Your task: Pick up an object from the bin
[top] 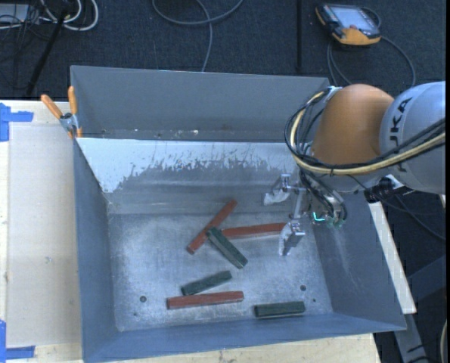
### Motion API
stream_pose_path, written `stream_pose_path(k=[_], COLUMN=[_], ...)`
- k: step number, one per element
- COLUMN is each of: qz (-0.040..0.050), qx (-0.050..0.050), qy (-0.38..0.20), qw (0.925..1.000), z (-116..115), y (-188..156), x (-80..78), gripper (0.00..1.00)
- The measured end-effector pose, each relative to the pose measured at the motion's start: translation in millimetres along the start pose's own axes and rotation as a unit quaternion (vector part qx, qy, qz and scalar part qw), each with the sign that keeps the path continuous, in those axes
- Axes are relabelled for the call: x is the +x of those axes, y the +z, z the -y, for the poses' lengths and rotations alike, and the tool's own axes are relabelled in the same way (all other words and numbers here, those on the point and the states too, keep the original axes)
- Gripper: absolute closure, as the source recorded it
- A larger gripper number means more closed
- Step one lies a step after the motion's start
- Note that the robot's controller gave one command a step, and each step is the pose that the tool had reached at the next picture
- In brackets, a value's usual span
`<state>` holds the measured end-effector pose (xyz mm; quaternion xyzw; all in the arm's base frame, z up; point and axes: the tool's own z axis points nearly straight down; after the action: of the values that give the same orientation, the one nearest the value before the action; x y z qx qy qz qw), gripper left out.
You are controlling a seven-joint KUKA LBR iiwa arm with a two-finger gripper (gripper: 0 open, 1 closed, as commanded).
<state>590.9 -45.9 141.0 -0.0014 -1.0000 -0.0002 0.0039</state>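
Hand (pixel 285 219) hung open, empty, over right end of red bar (pixel 251 231); best lower straight, straddle bar, then close.

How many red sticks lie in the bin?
3: slanted stick at centre, level stick right of it, third stick lowest in view. None seems hidden.

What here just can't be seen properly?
1. Camera view: right end of the level red stick, hidden by the gripper.
2. Camera view: whether the gripper touches that stick; too small to tell.
3. Camera view: which lies on top where the slanted red stick meets the green stick; too small.
4. Camera view: rest of the arm, cut off by the right edge.
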Motion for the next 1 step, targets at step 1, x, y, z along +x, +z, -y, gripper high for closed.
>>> stream_pose_path(k=[1], qz=[0.0035], qx=[0.0], qy=[0.0], qw=[1.0], z=[-0.1], y=[-4.4], x=[-1.8], gripper=[0.0])
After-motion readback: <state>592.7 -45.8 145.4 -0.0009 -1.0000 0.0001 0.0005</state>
